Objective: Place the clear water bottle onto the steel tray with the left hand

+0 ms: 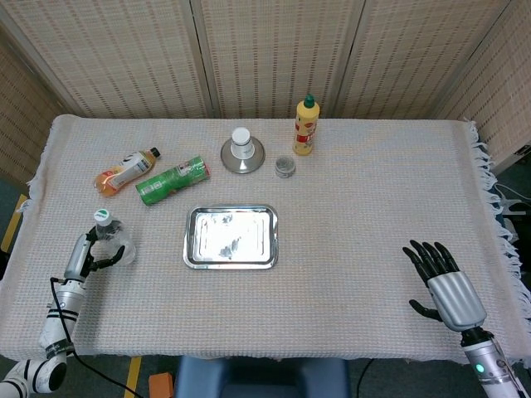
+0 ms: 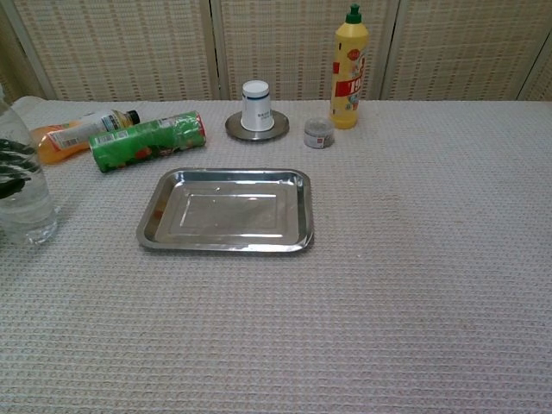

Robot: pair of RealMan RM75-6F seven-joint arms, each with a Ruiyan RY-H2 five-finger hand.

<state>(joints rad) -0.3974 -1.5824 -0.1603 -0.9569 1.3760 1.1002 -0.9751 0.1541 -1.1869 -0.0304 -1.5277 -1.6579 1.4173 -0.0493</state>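
Observation:
The clear water bottle (image 1: 111, 236) with a green cap stands upright at the table's left side, and it shows at the left edge of the chest view as clear water bottle (image 2: 21, 194). My left hand (image 1: 93, 255) grips it, dark fingers (image 2: 12, 166) wrapped around its body. The steel tray (image 1: 231, 258) lies empty near the table's middle, to the right of the bottle, and appears as steel tray (image 2: 155, 233) in the chest view. My right hand (image 1: 444, 282) rests at the front right, fingers spread, holding nothing.
An orange drink bottle (image 1: 124, 170) and a green can (image 1: 172, 181) lie on their sides behind the tray to the left. A white cup on a steel saucer (image 1: 241, 149), a small jar (image 1: 284, 167) and a yellow bottle (image 1: 305, 126) stand at the back.

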